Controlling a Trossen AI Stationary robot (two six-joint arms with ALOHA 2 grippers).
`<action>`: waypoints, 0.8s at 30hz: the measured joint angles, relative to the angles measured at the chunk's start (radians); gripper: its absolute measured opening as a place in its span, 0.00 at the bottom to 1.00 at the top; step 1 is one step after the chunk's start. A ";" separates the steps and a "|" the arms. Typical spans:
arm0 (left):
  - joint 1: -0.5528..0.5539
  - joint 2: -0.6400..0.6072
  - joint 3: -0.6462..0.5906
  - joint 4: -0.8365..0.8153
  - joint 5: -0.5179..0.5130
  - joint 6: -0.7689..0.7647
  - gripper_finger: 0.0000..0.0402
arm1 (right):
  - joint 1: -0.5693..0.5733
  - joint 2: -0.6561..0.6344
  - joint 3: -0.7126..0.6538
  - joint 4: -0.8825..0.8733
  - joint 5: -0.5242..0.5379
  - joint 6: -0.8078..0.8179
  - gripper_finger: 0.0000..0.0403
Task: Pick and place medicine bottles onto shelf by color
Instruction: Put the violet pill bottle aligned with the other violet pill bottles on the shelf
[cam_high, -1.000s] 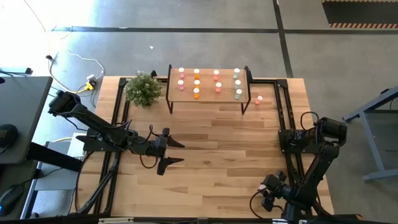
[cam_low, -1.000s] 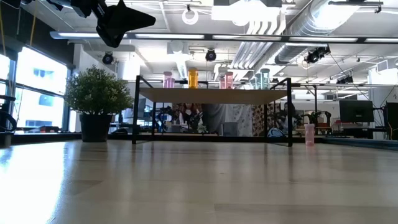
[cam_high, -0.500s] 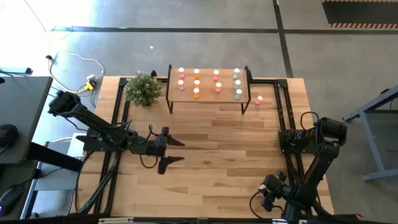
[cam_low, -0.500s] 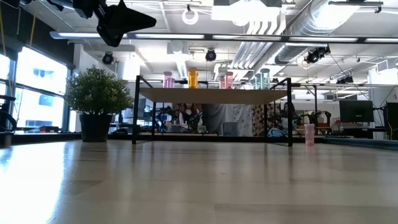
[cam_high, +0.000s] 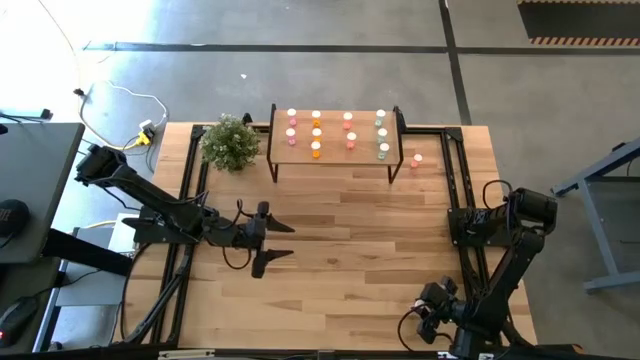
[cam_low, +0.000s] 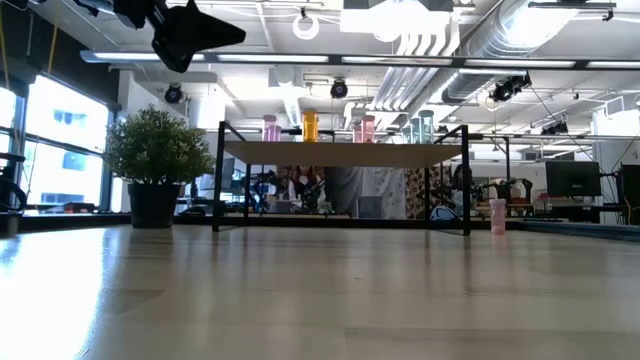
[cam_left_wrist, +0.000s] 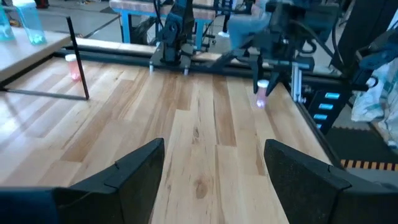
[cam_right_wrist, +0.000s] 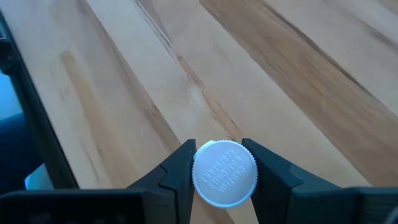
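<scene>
The shelf (cam_high: 335, 140) stands at the table's far edge with several medicine bottles (cam_high: 316, 136) on it in pink, orange, red-pink and pale green rows. One pink bottle (cam_high: 417, 159) stands on the table right of the shelf. My right gripper (cam_high: 425, 320) is at the near right corner, shut on a pink bottle (cam_left_wrist: 262, 94) with a white cap (cam_right_wrist: 225, 173). My left gripper (cam_high: 284, 242) hangs open above the middle left of the table, holding nothing. My right gripper pinches the bottle's round white cap (cam_right_wrist: 225, 173) by its sides, one finger (cam_right_wrist: 180, 171) on each side. The fingers come from above, slanting down. The bottle hangs upright below them (cam_left_wrist: 262, 94); whether its base is on the table cannot be told.
A green potted plant (cam_high: 231, 142) stands left of the shelf at the far edge. Black frame rails (cam_high: 458, 200) run along the table's left and right sides. Bare wood planks lie between the two arms and the shelf.
</scene>
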 joint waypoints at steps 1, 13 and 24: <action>0.000 -0.007 0.000 0.000 0.000 0.000 0.66 | -0.008 0.000 0.012 -0.009 0.000 -0.017 0.29; 0.000 -0.051 0.000 -0.069 0.008 0.026 0.66 | -0.165 -0.015 0.159 -0.095 0.001 -0.268 0.29; 0.000 -0.048 0.000 -0.077 0.047 0.002 0.66 | -0.317 -0.043 0.279 -0.093 -0.013 -0.551 0.29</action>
